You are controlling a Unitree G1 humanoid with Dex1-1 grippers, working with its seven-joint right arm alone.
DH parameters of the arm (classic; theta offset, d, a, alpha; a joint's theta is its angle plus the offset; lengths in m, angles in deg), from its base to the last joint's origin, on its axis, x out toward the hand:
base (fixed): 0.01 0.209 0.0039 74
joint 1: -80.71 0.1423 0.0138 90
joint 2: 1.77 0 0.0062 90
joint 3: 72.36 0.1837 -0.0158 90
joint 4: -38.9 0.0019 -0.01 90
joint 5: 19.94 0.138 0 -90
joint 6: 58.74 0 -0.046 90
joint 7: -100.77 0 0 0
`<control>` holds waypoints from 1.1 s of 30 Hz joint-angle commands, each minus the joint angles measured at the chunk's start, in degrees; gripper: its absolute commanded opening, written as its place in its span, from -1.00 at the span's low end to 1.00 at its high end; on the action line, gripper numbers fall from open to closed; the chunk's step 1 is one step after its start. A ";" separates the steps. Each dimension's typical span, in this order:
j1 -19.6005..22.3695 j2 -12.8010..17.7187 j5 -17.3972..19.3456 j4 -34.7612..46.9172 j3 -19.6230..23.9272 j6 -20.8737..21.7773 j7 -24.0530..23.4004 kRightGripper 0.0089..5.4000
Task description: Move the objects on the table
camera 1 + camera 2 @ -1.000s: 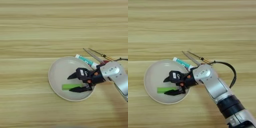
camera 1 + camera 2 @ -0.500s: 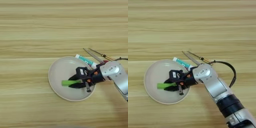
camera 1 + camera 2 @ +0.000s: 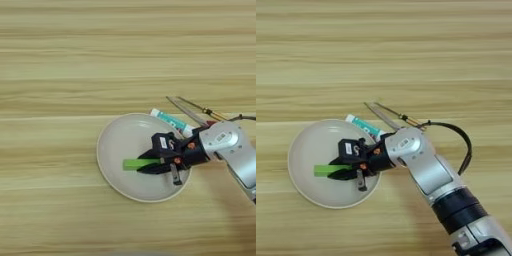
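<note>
Since the green block [image 3: 139,163] sticks out toward 9 o'clock from the right gripper [image 3: 156,164], the relation that counts is this: block's long axis runs approx. 3-to-9, in line w/ the forearm's reach from the 3–4 o'clock side, and the fingers appear pinched on its right end. Upper black finger sits above the block, lower one below it; the free end points left over the middle of the plate [image 3: 112,150]. Whether the block touches the plate floor or is held just clear can't be told from these views. The plate rests on the table [image 3: 60,75], a bit right of centre. Beyond the rim at about 1 o'clock lies a white-and-teal tube [image 3: 171,121], partly under the wrist, and further toward 2 o'clock the screwdriver [image 3: 393,114] w/ thin shaft, lying obliquely, tip toward 10–11 o'clock; a 2nd slim rod sits alongside it, identity unclear. Judgement: only the right arm is near enough, and w/ the block already along the arm's axis, any carry out of the plate prob. needs a lift over the rim before travel, else the free end could catch the rim.
</note>
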 commanded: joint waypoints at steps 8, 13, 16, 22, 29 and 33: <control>4.39 -0.12 2.03 2.31 3.68 1.41 -2.75 -0.72; 4.92 -0.37 3.71 3.26 5.66 1.20 -2.47 -0.72; 5.28 -0.09 3.82 3.88 6.48 1.36 -2.80 -0.72; 6.11 0.23 4.39 5.74 8.68 1.33 -3.35 -0.72; 7.49 1.13 5.11 6.60 12.34 1.53 -4.74 -0.72; 8.68 1.94 4.68 5.95 14.72 1.92 -6.29 -0.72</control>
